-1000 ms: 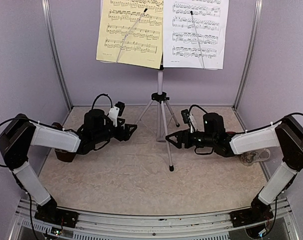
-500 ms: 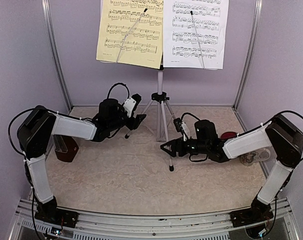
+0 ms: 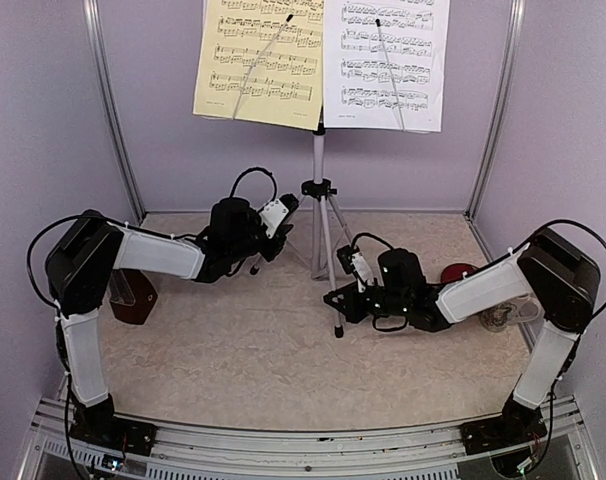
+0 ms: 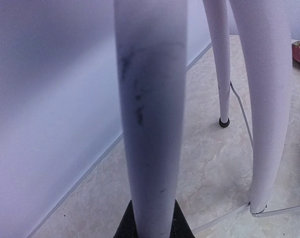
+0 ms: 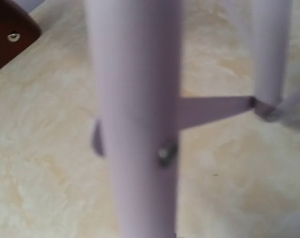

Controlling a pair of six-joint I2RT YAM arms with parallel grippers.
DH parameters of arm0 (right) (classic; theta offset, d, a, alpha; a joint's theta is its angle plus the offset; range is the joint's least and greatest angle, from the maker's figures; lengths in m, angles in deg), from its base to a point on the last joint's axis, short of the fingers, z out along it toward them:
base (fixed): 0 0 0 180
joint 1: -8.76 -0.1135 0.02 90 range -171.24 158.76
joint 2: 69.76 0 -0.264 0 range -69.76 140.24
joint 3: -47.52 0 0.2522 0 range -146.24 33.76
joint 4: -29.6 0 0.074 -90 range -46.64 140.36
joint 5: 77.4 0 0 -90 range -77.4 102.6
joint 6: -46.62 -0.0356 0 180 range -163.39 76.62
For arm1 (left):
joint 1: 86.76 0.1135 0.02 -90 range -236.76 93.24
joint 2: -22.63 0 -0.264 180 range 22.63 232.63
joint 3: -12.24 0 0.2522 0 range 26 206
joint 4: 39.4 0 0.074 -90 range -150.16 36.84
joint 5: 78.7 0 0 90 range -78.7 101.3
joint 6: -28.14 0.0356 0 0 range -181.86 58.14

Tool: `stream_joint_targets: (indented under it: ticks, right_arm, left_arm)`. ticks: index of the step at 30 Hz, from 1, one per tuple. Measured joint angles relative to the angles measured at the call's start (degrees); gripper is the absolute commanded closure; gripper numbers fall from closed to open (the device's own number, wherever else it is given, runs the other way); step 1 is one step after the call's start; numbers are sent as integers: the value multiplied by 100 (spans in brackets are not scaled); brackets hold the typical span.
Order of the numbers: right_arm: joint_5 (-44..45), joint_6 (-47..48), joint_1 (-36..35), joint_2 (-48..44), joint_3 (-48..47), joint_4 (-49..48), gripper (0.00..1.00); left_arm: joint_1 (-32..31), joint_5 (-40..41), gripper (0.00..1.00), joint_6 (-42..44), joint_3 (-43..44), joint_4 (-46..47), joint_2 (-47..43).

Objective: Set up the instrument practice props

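Both arms moved in to the music stand (image 3: 319, 165): left gripper (image 3: 290, 213) clamps a leg (image 4: 150, 99); right gripper (image 3: 335, 300) at front leg (image 5: 135, 99), fingers hidden, grip unclear.

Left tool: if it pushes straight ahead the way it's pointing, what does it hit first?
The white tripod leg, which the left tool already straddles at its fingertips; nothing else comes before it.
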Motion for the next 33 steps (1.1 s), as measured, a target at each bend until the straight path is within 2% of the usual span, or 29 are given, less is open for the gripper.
stream_joint_targets:
  ticks: [2, 16, 30, 33]
  right_arm:
    - [55, 72, 46, -9, -15, 24, 100]
    - [-114, 898, 719, 118, -251, 181, 100]
    - [-310, 1314, 1167, 1292, -1790, 549, 100]
    - [-352, 1346, 1202, 1412, -1963, 584, 100]
  left_arm:
    - [17, 44, 100, 20, 2, -2, 7]
    - [24, 520, 100, -37, 186, 223, 243]
    - [271, 1150, 100, 131, 1220, 463, 1126]
    - [323, 1126, 92, 131, 1305, 439, 1185]
